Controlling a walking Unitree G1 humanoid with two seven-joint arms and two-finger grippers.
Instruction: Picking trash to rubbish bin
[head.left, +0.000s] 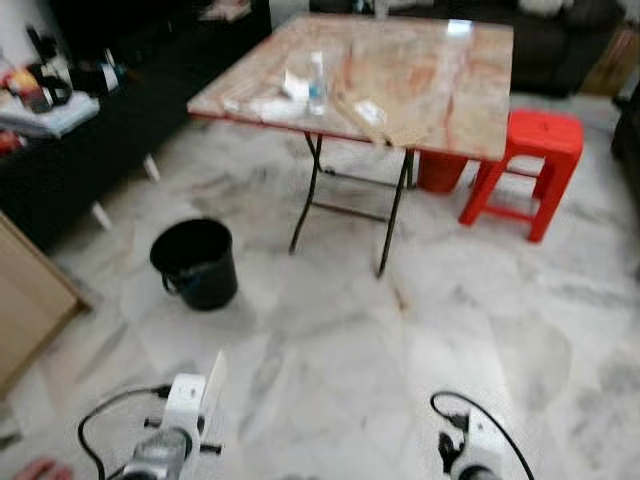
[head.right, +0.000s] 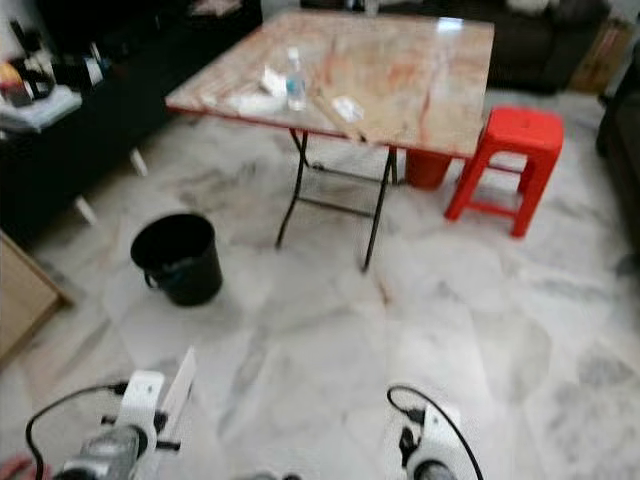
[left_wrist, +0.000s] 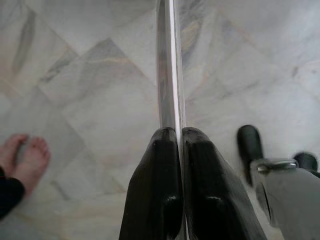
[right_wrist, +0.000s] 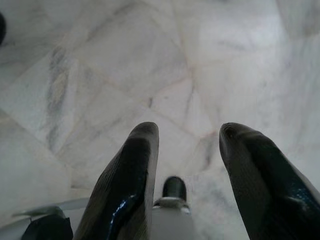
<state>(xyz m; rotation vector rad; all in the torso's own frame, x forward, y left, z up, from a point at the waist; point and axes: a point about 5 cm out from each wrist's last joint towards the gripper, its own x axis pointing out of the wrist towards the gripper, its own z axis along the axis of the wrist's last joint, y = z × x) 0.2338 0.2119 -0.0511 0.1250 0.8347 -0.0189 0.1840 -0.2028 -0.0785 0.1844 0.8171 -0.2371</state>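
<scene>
— Black bucket (head.left: 195, 262) stood far left beside the table (head.left: 400, 70): the bin, surely?
— Likely. Left gripper (left_wrist: 180, 150) was clamped on a thin flat sheet (left_wrist: 170, 65), presumably trash.
— Right gripper (right_wrist: 189, 145)?
— Fingers apart, idle.

1. Folding table (head.left: 420, 80): marbled pink top on crossed black metal legs, standing on the pale marble floor (head.left: 480, 330).
2. Red plastic stool (head.left: 530, 165): just beside the table's right side.
3. Orange-red container (head.left: 440, 170): on the floor under the table, next to the stool.
4. Dark low cabinet (head.left: 110, 130): along the left wall, cluttered on top.
5. Person's bare foot (left_wrist: 27, 160): on the floor.
</scene>
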